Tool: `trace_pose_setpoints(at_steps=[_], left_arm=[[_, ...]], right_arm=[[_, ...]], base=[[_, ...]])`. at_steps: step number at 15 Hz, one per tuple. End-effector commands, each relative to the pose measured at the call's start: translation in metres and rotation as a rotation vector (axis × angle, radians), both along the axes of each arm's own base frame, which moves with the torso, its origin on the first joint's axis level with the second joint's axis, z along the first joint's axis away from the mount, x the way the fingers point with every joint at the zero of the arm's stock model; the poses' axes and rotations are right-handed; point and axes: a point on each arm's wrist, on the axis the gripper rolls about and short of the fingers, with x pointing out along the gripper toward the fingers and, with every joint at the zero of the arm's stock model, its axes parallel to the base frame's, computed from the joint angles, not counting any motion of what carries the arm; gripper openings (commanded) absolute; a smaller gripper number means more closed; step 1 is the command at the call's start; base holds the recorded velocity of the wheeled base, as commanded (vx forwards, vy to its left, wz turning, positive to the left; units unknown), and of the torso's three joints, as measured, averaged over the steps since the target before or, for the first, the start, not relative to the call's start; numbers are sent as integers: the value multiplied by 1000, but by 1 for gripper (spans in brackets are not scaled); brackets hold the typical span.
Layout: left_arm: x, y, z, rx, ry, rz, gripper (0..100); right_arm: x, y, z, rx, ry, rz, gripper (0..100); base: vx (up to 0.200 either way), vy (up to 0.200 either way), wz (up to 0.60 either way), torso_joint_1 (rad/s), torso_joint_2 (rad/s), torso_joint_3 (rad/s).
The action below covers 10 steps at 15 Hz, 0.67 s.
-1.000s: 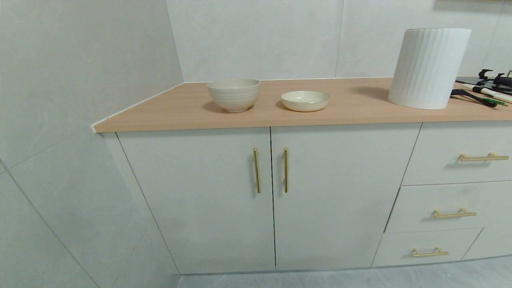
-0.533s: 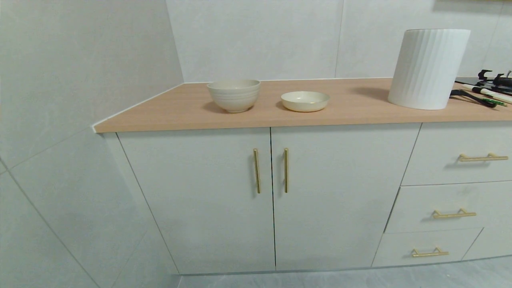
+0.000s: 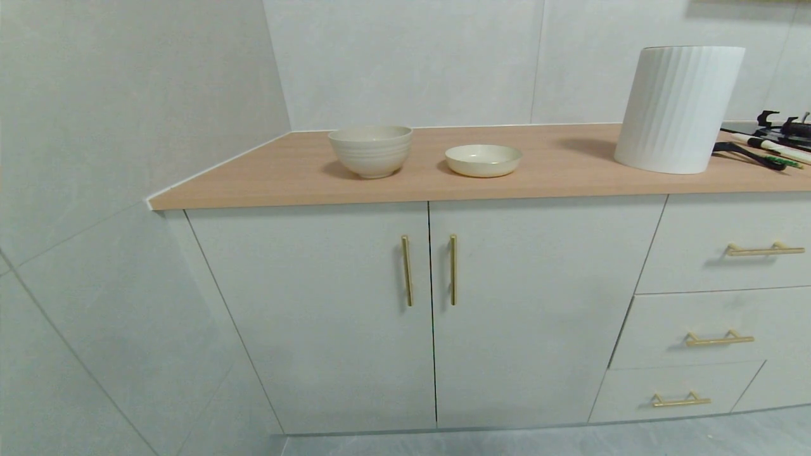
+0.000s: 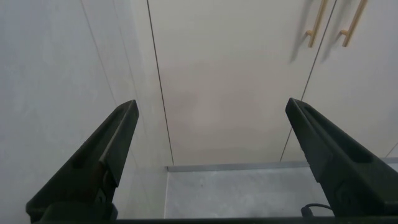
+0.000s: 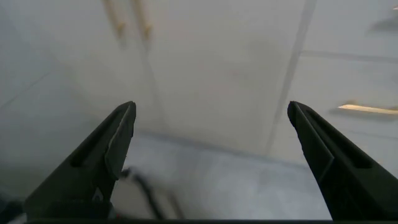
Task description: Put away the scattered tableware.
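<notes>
1. Nothing on the surface has moved in the last second: the bowl (image 3: 370, 151) and the shallow dish (image 3: 483, 159) lie where they did, and your head view is unchanged.
2. Your left hand (image 4: 210, 104) is spread wide and holds nothing. It faces the low part of a cabinet door (image 4: 236, 81) above the floor (image 4: 236, 193).
3. Your right hand (image 5: 210, 106) is also wide and empty, facing the cabinet front near a drawer handle (image 5: 367, 109).
4. The bowl stands upright toward the left end of the surface (image 3: 557, 171). The dish sits beside it on the right, apart from it. Both are above the closed double doors with gold handles (image 3: 407, 270).
5. A white ribbed container (image 3: 678, 107) stands toward the right end, and utensils (image 3: 760, 149) lie at the right edge beyond it.
</notes>
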Motion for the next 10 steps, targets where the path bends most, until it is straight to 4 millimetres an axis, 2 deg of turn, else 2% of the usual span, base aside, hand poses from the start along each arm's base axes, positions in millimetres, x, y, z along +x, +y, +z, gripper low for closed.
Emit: trace_pose_setpoints(at_steps=[1,3,6,8,10], left_arm=[[0,0,0,0,1,0,100],[0,0,0,0,1,0,100],[0,0,0,-2,2,0,100],[0,0,0,-2,1,0,100],[0,0,0,-2,1,0,100]], right_arm=[[73,24,38,-22,238,228,100],[113,48,47,-48,270,282,100],[169,97,48,-24,253,390,100],[199,125,49,19,269,418,100],[223,150,39,5,308,447,100]], base=[[0,0,0,0,0,0],[0,0,0,0,0,0],[0,0,0,0,0,0],[0,0,0,0,0,0],[0,0,0,0,0,0]])
